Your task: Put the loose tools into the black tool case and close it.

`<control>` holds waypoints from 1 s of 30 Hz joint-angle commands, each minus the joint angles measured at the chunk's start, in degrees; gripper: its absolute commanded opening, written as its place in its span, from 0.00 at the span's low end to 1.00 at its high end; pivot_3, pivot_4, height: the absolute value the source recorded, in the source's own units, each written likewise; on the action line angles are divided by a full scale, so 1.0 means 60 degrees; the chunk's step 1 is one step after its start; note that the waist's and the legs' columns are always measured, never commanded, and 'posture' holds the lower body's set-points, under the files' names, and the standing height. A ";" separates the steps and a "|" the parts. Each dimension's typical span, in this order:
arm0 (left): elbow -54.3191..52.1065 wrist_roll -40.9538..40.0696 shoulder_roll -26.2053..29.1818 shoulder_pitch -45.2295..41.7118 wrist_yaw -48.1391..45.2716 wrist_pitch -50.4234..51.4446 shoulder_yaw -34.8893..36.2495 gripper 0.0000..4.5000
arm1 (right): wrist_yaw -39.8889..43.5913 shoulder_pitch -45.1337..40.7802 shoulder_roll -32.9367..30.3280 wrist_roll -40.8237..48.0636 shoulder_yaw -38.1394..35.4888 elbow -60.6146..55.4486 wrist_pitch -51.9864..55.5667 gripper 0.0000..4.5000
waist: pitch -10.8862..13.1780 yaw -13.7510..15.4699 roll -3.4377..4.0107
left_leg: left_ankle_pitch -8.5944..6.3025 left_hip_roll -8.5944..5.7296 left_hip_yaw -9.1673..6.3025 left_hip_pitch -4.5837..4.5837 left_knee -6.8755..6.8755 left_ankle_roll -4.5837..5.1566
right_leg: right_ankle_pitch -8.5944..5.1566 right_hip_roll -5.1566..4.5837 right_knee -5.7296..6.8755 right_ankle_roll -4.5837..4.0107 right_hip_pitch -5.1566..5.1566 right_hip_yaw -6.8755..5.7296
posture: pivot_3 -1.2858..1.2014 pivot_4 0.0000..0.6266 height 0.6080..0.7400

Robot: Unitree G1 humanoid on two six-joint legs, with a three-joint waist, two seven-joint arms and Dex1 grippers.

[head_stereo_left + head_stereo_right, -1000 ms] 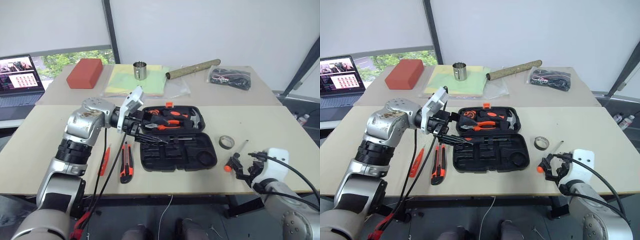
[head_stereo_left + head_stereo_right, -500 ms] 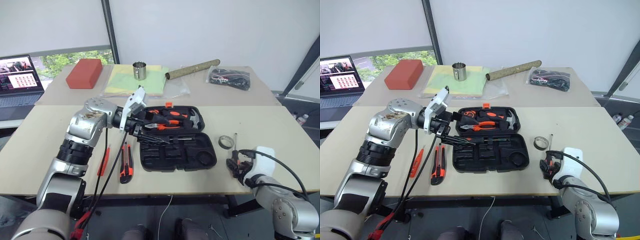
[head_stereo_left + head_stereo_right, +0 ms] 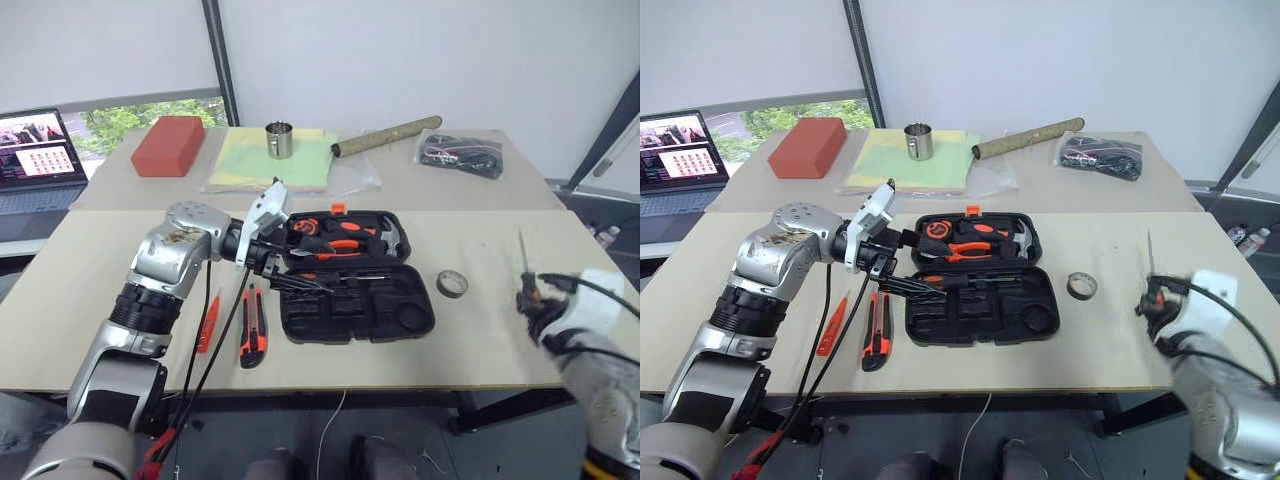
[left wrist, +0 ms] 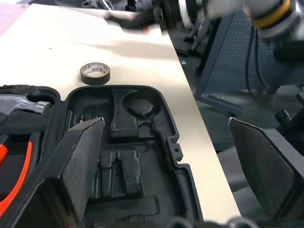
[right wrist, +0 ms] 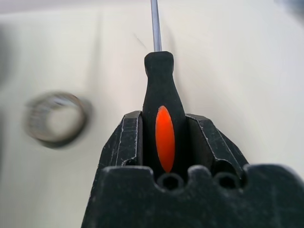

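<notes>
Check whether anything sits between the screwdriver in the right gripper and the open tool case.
The right gripper is shut on the screwdriver. On the table between it and the tool case lies only the grey tape roll, low and easy to pass over.

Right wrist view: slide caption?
Right hand clamps screwdriver by its orange-black handle above the table; tape roll beside.
</notes>
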 commanded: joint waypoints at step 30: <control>-0.1339 -0.0273 0.1651 0.1425 0.0504 -0.0333 0.0916 1.00 | 0.9462 -0.5347 -0.0958 -0.4240 0.6892 0.6784 -0.9961 0.22 | 0.0046 0.0051 -0.0064 | -0.0012 0.0016 -0.0026 -0.0052 0.0032 0.0008 | 0.0017 0.0032 -0.0003 -0.0043 -0.0016 0.0023 | 0.52 0.24 1.00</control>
